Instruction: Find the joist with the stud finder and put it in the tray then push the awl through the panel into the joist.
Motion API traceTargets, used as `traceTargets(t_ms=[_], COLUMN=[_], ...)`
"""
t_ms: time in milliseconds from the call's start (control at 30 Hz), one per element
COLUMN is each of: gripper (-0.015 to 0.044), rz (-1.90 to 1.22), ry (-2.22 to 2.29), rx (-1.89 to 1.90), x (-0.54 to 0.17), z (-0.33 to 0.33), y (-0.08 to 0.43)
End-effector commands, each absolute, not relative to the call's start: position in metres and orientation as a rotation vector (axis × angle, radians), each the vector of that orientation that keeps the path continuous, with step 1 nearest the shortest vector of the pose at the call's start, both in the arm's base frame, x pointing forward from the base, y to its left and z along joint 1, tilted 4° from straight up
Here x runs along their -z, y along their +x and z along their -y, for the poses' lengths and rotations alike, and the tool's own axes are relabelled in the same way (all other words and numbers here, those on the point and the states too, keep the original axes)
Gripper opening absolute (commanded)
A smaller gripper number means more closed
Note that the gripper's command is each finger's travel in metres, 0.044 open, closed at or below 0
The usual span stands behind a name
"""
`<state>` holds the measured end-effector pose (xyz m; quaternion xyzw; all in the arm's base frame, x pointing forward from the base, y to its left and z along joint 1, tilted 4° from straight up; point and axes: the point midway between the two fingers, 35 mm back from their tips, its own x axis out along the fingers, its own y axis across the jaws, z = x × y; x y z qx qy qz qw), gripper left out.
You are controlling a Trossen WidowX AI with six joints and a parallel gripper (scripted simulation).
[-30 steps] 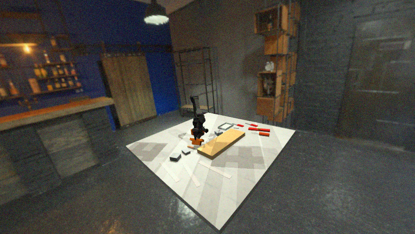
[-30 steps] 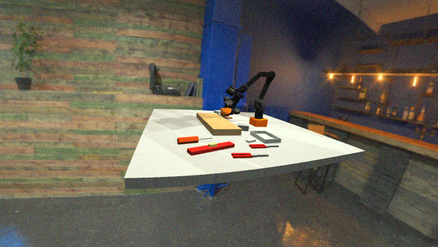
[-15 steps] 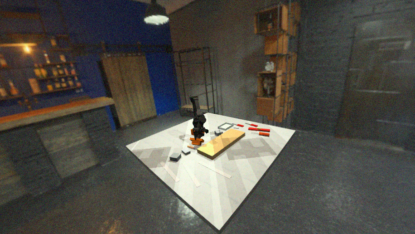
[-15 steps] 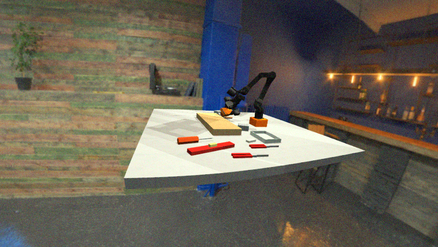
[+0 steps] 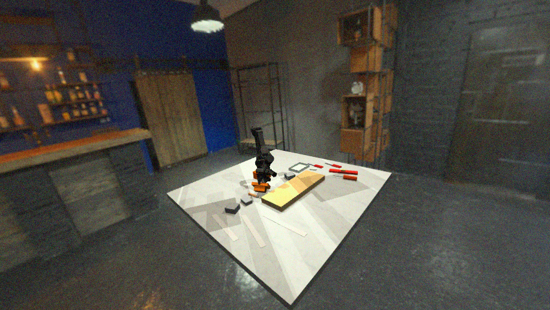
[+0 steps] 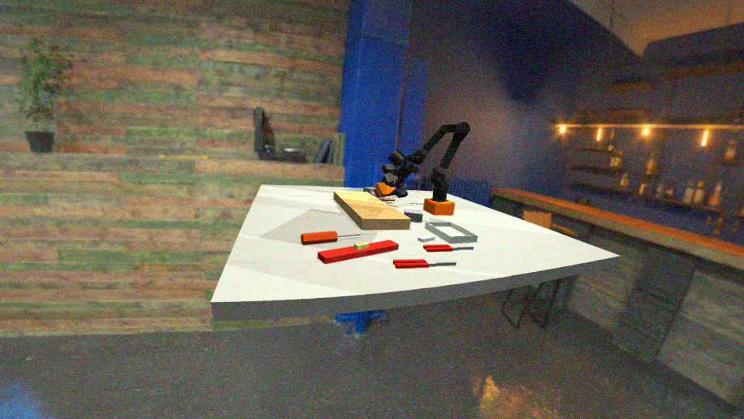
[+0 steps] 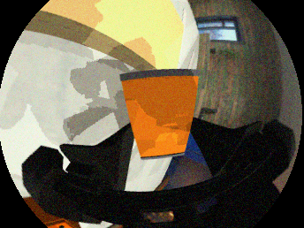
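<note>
My gripper [image 5: 262,182] [image 7: 161,121] is shut on the orange stud finder [image 5: 260,187] [image 6: 383,188] [image 7: 161,99]. It holds it low beside the near-left end of the yellow floor panel [image 5: 294,188] [image 6: 369,210] [image 7: 146,26] in the top view. The exact gap to the table and panel is hard to tell. The grey tray [image 5: 293,170] [image 6: 461,239] has no tool visible inside. A small tool with a brown-orange handle [image 5: 253,194] [image 6: 387,198], which looks like the awl, lies beside the panel's end. The joist is hidden.
Dark blocks [image 5: 232,208] [image 5: 246,200] [image 5: 289,175] lie along the panel's arm side. Beyond its far end lie a red bar [image 5: 343,171] [image 6: 358,252], an orange-handled screwdriver [image 5: 349,178] [image 6: 318,237] and two red-handled tools [image 6: 438,248] [image 6: 411,263]. Thin strips [image 5: 253,230] [image 5: 286,226] lie in front.
</note>
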<state>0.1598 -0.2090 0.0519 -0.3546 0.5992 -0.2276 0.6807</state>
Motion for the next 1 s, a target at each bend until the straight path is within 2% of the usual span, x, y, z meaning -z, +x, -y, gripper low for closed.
traceTargets(t_ms=[0,967], gripper=[0.0,0.0], rz=[-1.322,-1.315], ry=[-0.813,-0.823], rx=[0.555,0.558], x=[-0.056,-0.036], z=[0.209,0.209], y=[0.16,0.163])
